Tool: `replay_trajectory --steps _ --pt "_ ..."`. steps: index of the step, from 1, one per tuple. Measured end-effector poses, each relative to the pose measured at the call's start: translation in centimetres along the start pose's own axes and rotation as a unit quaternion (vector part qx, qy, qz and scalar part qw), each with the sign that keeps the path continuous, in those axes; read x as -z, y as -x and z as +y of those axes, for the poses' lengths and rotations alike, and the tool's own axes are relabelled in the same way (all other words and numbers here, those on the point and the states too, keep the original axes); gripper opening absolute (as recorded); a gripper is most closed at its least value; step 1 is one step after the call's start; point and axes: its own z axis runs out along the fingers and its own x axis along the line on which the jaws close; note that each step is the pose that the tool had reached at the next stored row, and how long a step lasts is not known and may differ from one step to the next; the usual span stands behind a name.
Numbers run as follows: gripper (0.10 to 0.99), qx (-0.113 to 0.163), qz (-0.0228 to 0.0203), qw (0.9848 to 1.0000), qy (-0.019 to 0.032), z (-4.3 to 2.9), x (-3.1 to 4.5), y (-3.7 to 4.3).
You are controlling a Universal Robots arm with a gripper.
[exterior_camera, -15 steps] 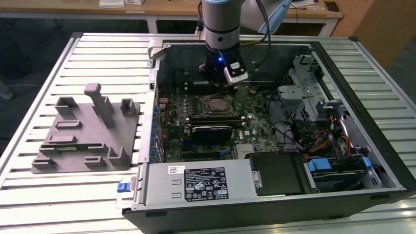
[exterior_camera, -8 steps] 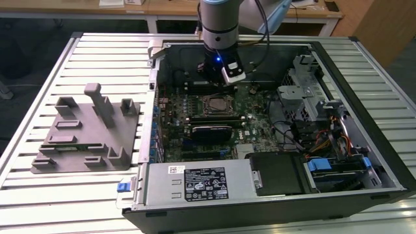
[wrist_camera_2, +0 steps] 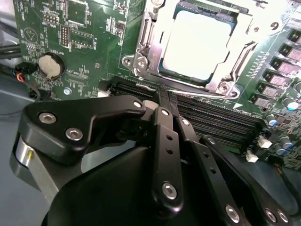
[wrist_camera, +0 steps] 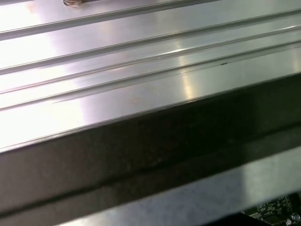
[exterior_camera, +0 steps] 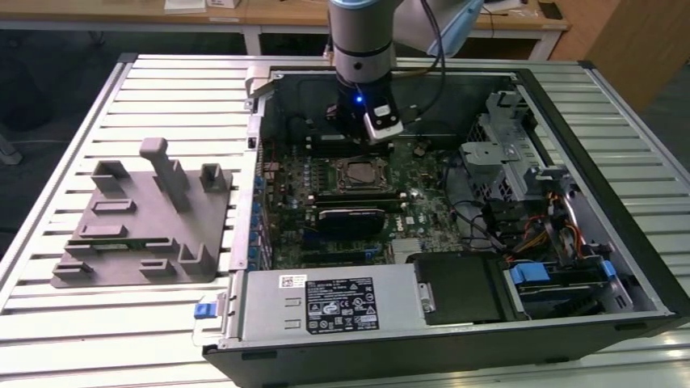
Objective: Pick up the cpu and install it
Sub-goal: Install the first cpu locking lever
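**Item: cpu** (wrist_camera_2: 197,44). Pale silver square, flat, seated in the socket (wrist_camera_2: 221,87) on the board (wrist_camera_2: 89,28). The steel frame lay around its edges. It was square, so it offered no long axis to line up on. In the second wrist view it sat just beyond the claw's tip, apart from it, with the edge of the steel frame lying between the two. In the exterior view the cpu (exterior_camera: 357,172) lay nearer the camera than the claw, close by and lower.

**Item: claw** (wrist_camera_2: 162,110). Black linkage bars, drawn together at the tip; it read as closed, with nothing held between the fingers. In the exterior view the claw (exterior_camera: 361,133) hung inside the case (exterior_camera: 603,242), over the far part of the board, below the arm's grey wrist. There was one arm, so no choice of which was nearer.

**State of work, judged:** the cpu appeared already placed in its socket and the claw stood clear of it. Whether the frame was latched down could not be told.

**What each view added:**
- Exterior view: the whole layout; a grey fixture (exterior_camera: 145,222) well off on the exterior view's left, outside the case, and a labelled silver box (exterior_camera: 329,303) at the case's near edge.
- Second wrist view: the cpu's bare top, the frame's screws, a coin cell (wrist_camera_2: 50,66) off to one side of the claw.
- First wrist view: ribbed metal table slats (wrist_camera: 141,56), a dark case edge (wrist_camera: 150,146), and a corner of the board.
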Motion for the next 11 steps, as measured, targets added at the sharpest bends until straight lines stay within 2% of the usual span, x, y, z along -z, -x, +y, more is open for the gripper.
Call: replay_trajectory --steps 11 --pt "0.106 -0.025 -0.0044 0.9997 -0.0023 -0.05 -0.38 -0.04"
